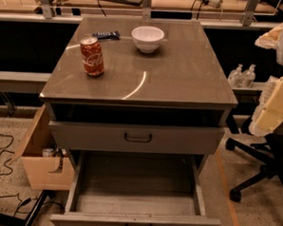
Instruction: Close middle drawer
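The gripper is at the right edge of my view, fully open; below the cabinet's worktop (191, 74) the middle drawer (137, 191) stands fully open, unclosed.

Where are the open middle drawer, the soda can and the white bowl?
middle drawer (135, 183), camera view, bare tray floor.
soda can (92, 56), camera view, red label.
white bowl (147, 45), camera view, outer wall.
end effector: at the right edge of view.
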### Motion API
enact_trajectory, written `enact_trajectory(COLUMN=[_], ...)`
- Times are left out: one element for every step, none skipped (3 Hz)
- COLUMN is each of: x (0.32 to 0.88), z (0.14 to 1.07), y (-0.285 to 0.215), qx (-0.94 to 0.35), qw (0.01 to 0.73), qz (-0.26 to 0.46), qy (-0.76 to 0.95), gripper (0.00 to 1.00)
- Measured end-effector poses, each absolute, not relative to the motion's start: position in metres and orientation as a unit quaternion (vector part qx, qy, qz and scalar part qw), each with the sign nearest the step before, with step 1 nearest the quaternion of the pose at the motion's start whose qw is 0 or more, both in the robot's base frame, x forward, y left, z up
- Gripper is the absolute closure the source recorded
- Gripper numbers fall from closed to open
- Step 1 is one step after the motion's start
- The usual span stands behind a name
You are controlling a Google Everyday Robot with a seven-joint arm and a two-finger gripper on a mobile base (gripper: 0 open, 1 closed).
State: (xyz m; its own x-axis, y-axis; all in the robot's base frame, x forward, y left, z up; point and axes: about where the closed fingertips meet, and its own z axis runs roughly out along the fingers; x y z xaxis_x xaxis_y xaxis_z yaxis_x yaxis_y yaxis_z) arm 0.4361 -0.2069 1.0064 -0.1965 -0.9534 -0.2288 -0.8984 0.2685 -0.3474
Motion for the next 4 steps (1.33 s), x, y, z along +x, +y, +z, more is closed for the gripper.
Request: enact_trajectory(x=[0.436, 0.440, 0.441, 0.438], z=[1.007, 0.983, 0.940, 0.877], y=[-0.207, -0.196, -0.173, -0.148], qx=[-0.601, -0.611, -0.627, -0.635], qw=[0.202, 0.206, 0.215, 0.214], qz=[-0.068, -0.040, 0.001, 0.037], qy=[0.770, 0.764, 0.749, 0.742], gripper=[0.00, 0.00, 0.00, 0.00])
